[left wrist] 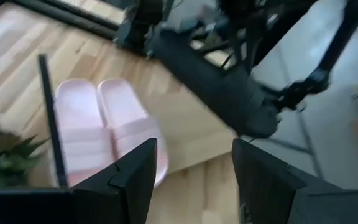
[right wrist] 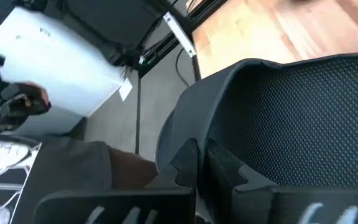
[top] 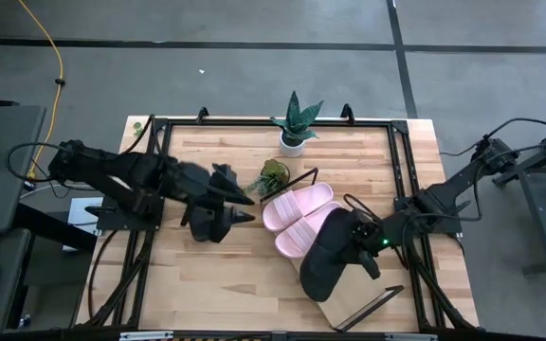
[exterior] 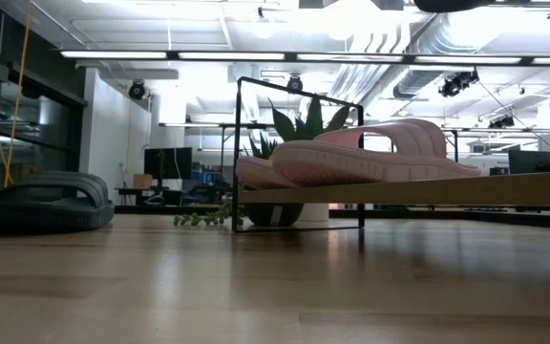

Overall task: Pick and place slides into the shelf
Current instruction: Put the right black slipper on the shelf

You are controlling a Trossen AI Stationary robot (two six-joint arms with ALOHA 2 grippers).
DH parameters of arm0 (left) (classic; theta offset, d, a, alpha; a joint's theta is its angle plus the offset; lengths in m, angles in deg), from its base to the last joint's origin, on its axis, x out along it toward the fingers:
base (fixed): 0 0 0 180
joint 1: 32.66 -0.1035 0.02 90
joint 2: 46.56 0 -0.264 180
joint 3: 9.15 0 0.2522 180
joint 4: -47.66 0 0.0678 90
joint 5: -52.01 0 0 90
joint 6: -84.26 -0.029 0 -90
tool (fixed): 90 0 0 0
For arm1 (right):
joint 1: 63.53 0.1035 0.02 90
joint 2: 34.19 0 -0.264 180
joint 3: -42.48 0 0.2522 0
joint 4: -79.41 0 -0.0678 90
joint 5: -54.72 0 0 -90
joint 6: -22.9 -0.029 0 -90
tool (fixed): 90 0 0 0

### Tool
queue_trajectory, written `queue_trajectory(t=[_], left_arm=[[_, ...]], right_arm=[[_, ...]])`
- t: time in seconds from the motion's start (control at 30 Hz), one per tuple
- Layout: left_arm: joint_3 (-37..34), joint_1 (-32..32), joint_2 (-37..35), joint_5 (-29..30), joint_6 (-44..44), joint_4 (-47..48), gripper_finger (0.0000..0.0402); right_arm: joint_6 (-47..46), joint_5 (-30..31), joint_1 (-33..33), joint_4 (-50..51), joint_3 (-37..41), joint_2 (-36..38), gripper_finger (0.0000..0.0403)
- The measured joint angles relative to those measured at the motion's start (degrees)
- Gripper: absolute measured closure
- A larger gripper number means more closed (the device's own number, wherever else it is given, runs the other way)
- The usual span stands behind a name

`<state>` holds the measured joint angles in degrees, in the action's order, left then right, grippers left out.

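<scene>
Two pink slides (top: 297, 213) lie side by side on the shelf (top: 358, 308), near its far end, just beside the wire frame (top: 289, 183); in the low view they rest on the raised board, side-on to the frame. A black slide (top: 328, 258) is over the shelf next to the pink pair, and the right gripper (top: 375, 244) is clamped on its edge; in the right wrist view the two fingers (right wrist: 194, 163) are pressed together on the rim of this slide. Whether it already touches the board I cannot tell. Another black slide (exterior: 41, 203) lies on the table (top: 216, 284), well apart from the shelf. The left gripper (top: 240, 208) is above the table, between this slide and the shelf, with its fingers (left wrist: 135, 177) apart and nothing between them. Two potted plants (top: 295, 125) stand at the far side of the table.
</scene>
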<state>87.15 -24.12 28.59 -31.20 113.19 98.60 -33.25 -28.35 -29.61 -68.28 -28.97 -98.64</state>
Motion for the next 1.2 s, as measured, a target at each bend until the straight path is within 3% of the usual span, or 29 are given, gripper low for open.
queue_trajectory(t=[0.43,0.77,1.0,1.2], left_arm=[[0.06,-7.96,9.87,-11.61,4.68,-11.78,0.0204],[0.0,-8.33,16.06,-12.28,9.0,-20.13,0.0204],[-0.07,-9.3,18.79,-12.35,12.59,-21.74,0.0204],[-0.04,-10.02,20.8,-15.36,15.11,-29.42,0.0204]], right_arm=[[12.5,-14.23,-7.17,-0.4,0.0,-0.02,0.0403],[20.58,-23.31,-11.6,0.35,0.0,0.0,0.0403],[24.73,-26.22,-13.43,0.5,0.0,0.0,0.0403],[26.76,-27.56,-14.53,1.28,0.0,0.0,0.0403]])
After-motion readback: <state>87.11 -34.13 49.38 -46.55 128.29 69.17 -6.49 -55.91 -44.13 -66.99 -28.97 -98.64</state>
